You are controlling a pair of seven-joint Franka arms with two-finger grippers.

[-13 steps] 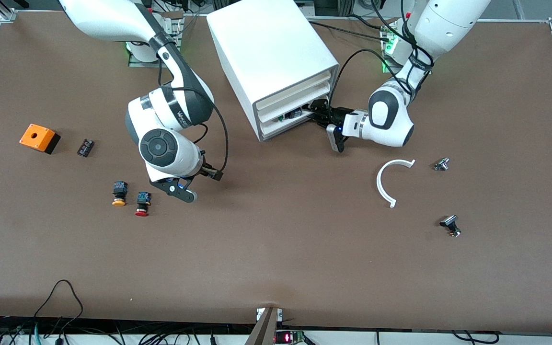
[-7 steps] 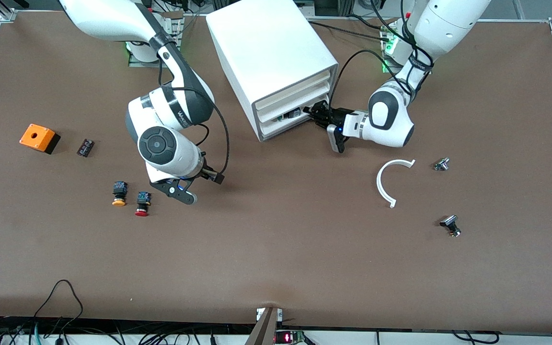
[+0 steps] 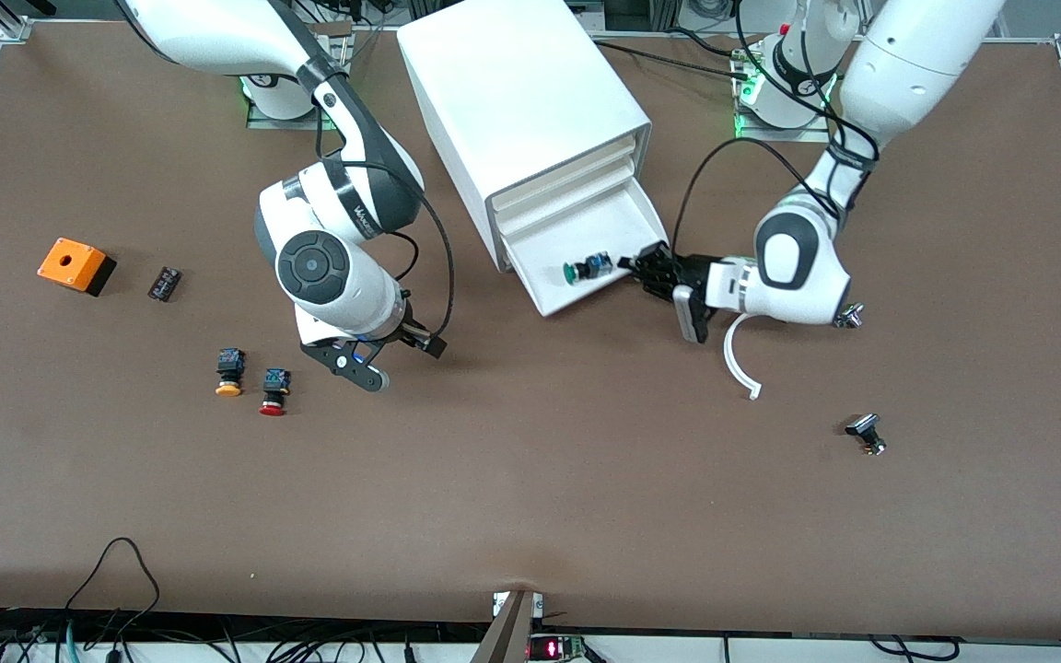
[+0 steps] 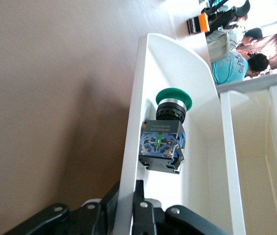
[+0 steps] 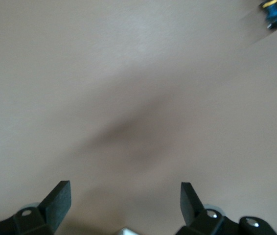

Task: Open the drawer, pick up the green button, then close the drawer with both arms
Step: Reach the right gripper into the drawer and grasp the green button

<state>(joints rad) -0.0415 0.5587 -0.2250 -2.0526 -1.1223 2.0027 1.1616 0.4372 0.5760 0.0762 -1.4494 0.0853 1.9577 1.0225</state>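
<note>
Left gripper (image 3: 648, 267) fingers are clamped on the front wall of the drawer (image 3: 627, 221) — left wrist view shows one finger (image 4: 141, 208) inside the wall and the other outside. Right gripper (image 5: 124, 198) hangs over bare table with fingers spread wide, holding nothing. The drawer is pulled out of the white cabinet (image 3: 512, 101). The button (image 3: 584, 269) lies on its side in the drawer near the front wall; the wrist view shows its green cap, black collar and blue body (image 4: 164, 134) — detail the front view lacks. Brown table (image 3: 530, 497); yellow-capped button (image 3: 229, 371) and red-capped button (image 3: 273, 390) sit side by side near the right gripper. White curved piece (image 3: 740, 364) lies by the left arm.
</note>
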